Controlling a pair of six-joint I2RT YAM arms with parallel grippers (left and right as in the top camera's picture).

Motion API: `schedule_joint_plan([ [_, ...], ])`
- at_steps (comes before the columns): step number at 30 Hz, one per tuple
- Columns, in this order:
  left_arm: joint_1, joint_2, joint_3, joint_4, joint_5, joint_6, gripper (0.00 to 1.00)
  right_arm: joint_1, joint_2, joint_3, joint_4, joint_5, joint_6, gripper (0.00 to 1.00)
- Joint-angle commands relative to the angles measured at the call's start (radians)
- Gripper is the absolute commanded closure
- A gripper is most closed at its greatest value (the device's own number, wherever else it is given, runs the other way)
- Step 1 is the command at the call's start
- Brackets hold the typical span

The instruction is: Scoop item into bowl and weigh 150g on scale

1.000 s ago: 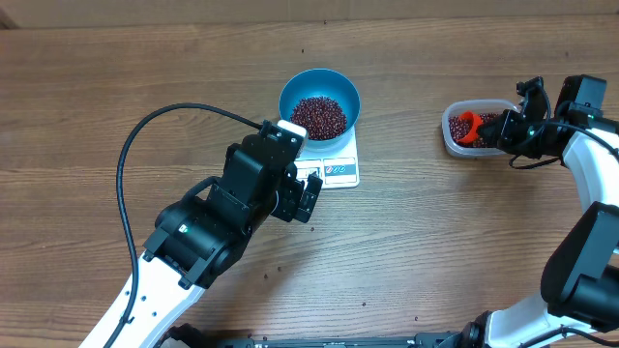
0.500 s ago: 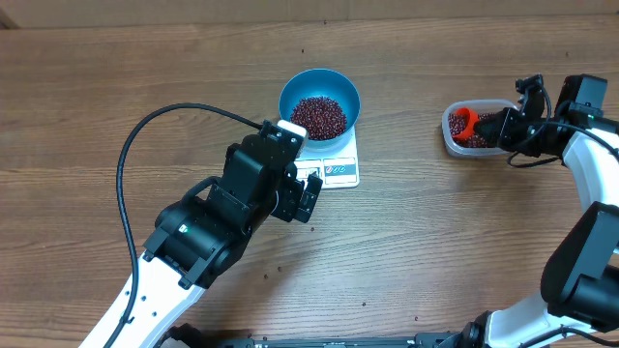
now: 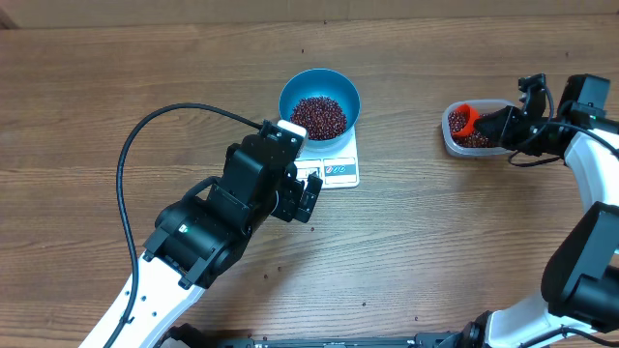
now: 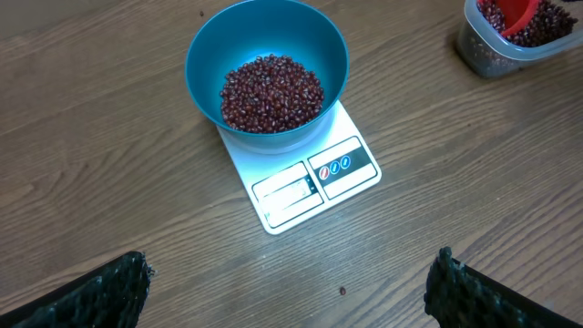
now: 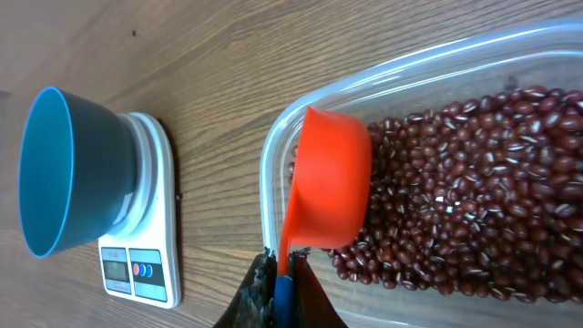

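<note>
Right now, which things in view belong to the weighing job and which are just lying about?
In the job: blue bowl with beans, on the white scale; clear tub of beans; orange scoop in the shut right gripper.
Lying about: only the left arm's black cable and a few dark specks on the table, too small to identify.

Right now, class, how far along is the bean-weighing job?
Done: red beans already heap in the blue bowl on the white scale. In hand: the right claw grips the orange scoop, inside the clear tub of beans. Still to do: carrying more over until the target shows; the display is unreadable here.
</note>
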Motion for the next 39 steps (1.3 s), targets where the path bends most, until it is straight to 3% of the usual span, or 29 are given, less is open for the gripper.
schedule_joint_plan([
  [1,0.005,-0.017,0.004,0.003,-0.006,-0.007,0.00,-0.040,0.007,-0.001,0.000,-0.069,0.011,0.96],
  [8,0.005,-0.017,0.004,0.003,-0.006,-0.007,0.01,-0.109,0.007,0.000,-0.043,-0.107,0.011,0.90],
  [17,0.005,-0.017,0.004,0.003,-0.006,-0.007,0.00,-0.166,0.007,-0.001,-0.051,-0.298,0.010,0.90],
  [39,0.005,-0.017,0.004,0.003,-0.006,-0.007,0.00,-0.090,0.007,0.000,-0.057,-0.592,0.027,0.93],
])
